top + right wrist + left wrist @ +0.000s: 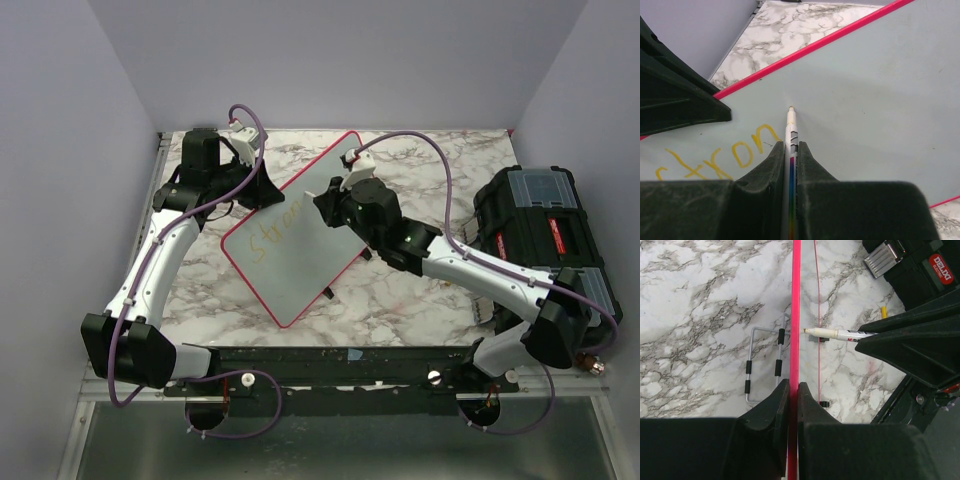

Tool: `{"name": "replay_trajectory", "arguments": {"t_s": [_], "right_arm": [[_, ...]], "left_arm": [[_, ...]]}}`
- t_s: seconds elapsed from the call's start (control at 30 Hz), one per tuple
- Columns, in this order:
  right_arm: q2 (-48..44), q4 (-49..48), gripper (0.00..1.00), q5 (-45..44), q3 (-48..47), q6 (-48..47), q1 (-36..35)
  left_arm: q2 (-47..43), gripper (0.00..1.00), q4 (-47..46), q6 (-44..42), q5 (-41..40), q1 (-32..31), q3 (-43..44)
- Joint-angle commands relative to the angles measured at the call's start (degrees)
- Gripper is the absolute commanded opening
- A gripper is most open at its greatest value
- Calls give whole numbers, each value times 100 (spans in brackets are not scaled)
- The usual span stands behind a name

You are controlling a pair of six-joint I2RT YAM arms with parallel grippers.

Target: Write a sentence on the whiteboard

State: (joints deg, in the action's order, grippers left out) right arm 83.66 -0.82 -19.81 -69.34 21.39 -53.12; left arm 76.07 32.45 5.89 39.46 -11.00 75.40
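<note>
The whiteboard (pixel 300 265), pale grey with a red-pink rim, is tilted up off the marble table. My left gripper (pixel 268 190) is shut on its upper left rim; in the left wrist view the rim (pixel 795 315) runs edge-on between the jaws of that gripper (pixel 793 387). My right gripper (pixel 791 146) is shut on a white marker (pixel 791 132). The marker's tip sits at the board surface (pixel 865 100), just right of the last letter. The sentence (pixel 740 152) reads "stron" in yellow; it shows in the top view (pixel 280 225) too.
A black toolbox (pixel 545 225) stands at the table's right side. A bent wire stand (pixel 765 365) lies on the marble behind the board. A small yellow piece (pixel 883 311) lies near the toolbox. Walls close in the left, back and right.
</note>
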Motion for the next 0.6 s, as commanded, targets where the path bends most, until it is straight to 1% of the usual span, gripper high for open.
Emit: {"name": "replay_trajectory", "arguments": {"t_s": [0.0,0.3,0.57], "right_arm": [[128,-168,1,127,-209,-119,29],[121,-216,1,640,-81,-118,30],[-7,-170,1,707,221,-57,30]], "left_arm": [[-75,0,25,-217,31,-77,-25],[-66,0,33,-213,44,-86,-25],[-94,0,34,-215,31,-95,-42]]}}
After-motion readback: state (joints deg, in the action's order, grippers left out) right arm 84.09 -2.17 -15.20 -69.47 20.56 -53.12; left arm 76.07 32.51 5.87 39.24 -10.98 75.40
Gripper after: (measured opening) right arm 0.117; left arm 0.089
